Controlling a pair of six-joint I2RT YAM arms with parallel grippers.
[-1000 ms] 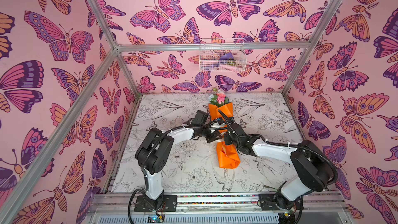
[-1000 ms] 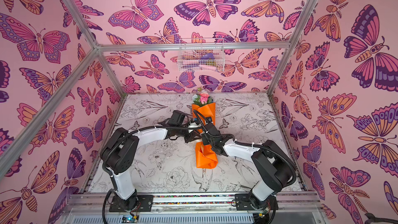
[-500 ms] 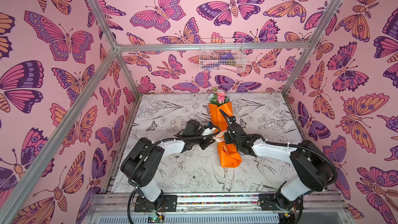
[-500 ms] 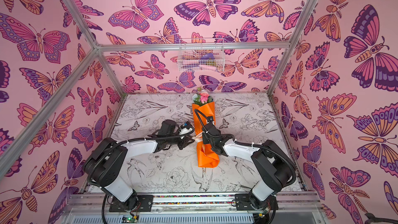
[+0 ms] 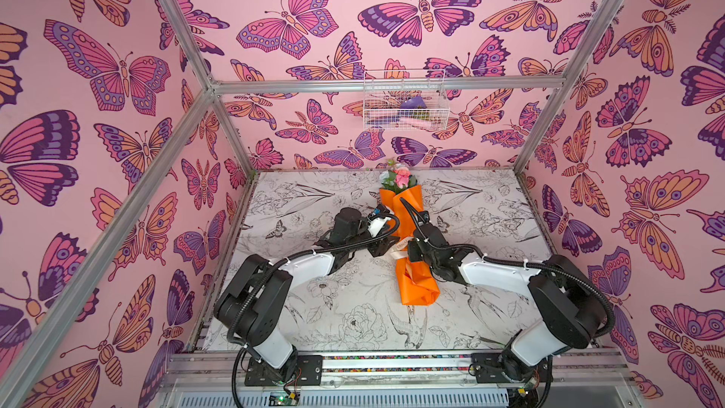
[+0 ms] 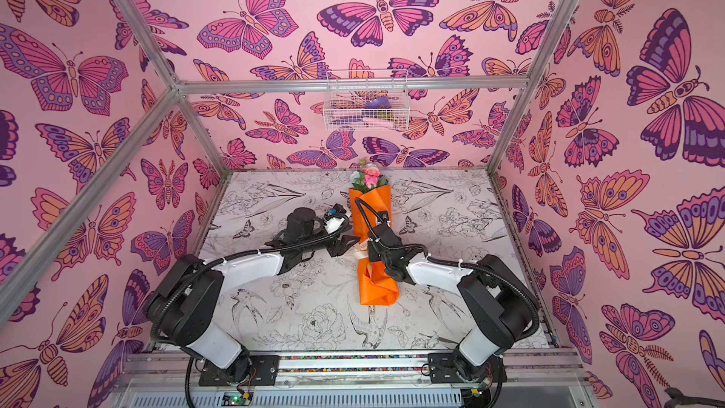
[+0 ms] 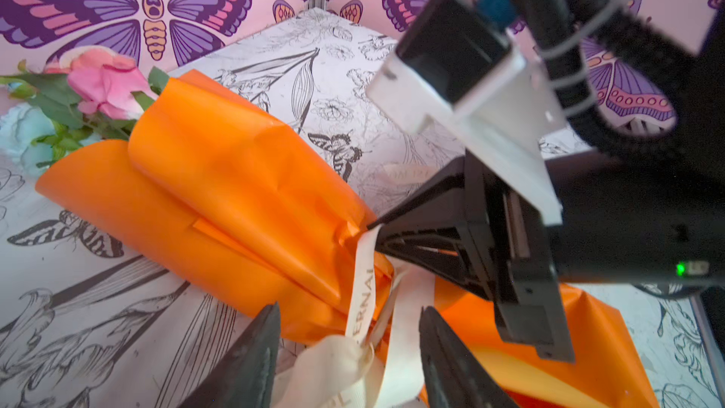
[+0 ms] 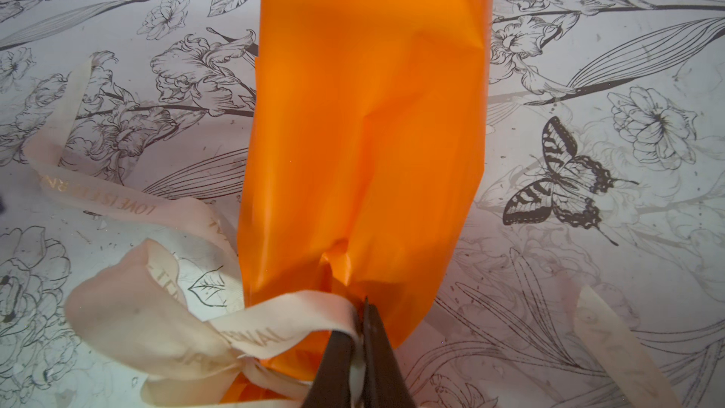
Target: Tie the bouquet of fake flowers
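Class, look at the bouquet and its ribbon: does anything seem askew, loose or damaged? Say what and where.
The ribbon looks lopsided: slack loops bunch beside the pinched waist of the bouquet, where the right gripper clamps the ribbon. The orange paper is crumpled there. Nothing looks torn or spilled.

The left pincer (image 7: 350,308) is black, like the joints (image 5: 255,300) of the white-shelled arms (image 5: 310,266) and their ribbed, zip-tied cables (image 5: 506,261).

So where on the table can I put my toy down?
Free: the table's near strip, from the bouquet's wrapped end to the front rail, and the far corners either side of the flowers. Crowded: the middle, where the left fingers and right fingers meet the ribbon.
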